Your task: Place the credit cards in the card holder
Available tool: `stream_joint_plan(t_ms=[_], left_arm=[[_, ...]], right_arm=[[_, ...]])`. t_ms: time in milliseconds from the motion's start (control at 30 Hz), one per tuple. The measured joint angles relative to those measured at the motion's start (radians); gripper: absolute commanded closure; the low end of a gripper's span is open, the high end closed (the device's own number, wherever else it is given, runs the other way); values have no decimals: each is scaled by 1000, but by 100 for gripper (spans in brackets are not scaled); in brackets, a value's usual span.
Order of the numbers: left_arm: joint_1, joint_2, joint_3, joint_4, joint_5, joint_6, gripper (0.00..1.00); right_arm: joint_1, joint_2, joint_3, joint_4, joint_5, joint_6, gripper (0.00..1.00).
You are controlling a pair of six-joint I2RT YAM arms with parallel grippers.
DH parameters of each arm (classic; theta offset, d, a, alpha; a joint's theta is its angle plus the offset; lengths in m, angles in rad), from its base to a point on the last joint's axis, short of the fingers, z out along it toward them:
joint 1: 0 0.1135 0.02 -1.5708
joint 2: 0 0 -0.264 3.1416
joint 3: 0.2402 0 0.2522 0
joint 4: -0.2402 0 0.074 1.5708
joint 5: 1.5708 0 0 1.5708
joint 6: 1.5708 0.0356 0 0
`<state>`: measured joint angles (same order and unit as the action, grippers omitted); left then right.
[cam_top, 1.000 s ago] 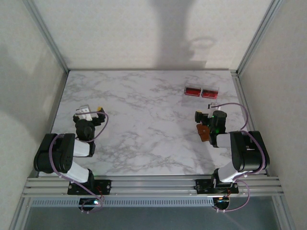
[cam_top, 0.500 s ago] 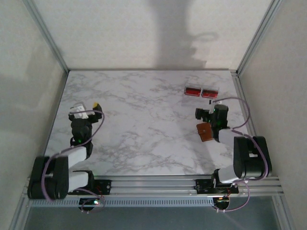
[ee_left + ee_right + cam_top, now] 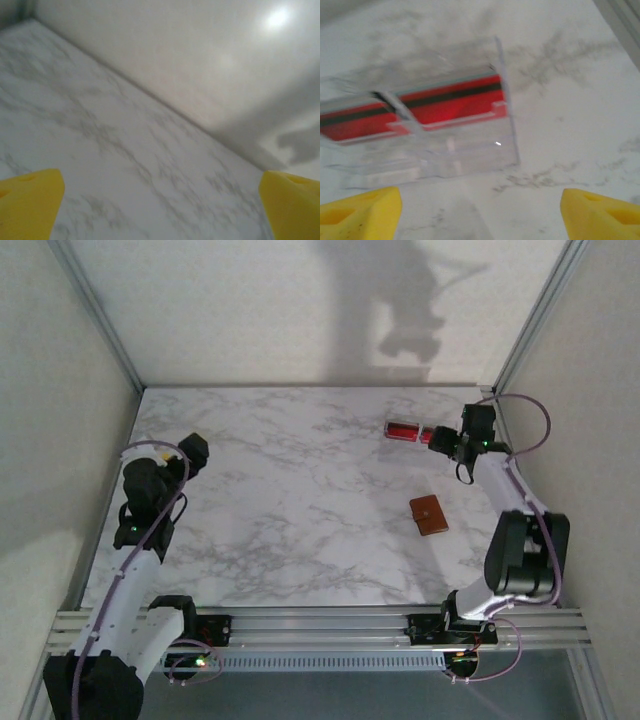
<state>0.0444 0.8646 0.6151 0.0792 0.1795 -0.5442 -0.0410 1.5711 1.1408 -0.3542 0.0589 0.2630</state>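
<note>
Marble tabletop (image 3: 300,520) | cards (image 3: 447,102) blurred inside clear tray (image 3: 470,156) | L tool (image 3: 160,202) apart | R tool (image 3: 480,212) apart

table (image 3: 300,500): white-grey marble pattern | walls (image 3: 50,410): plain off-white, three sides | posts (image 3: 95,315): aluminium, at far corners | far wall (image 3: 250,330): soft shadow (image 3: 410,300) towards right

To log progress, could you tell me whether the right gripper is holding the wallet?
No, the wallet lies on the table, apart from the right gripper.
</note>
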Motion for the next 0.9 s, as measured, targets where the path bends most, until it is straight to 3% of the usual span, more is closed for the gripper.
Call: stream_joint_plan(t_ms=[133, 300, 633, 900], left_arm=[[-5, 74, 0, -111, 151, -29, 0], [-53, 117, 19, -216, 251, -5, 1], [-170, 211, 61, -280, 249, 33, 0], [-182, 155, 64, -318, 204, 36, 0]], right_arm=[[-36, 35, 6, -103, -23, -18, 34], [-38, 100, 66, -120, -76, -42, 45], [-57, 264, 171, -114, -84, -116, 54], [-58, 349, 293, -124, -98, -201, 57]])
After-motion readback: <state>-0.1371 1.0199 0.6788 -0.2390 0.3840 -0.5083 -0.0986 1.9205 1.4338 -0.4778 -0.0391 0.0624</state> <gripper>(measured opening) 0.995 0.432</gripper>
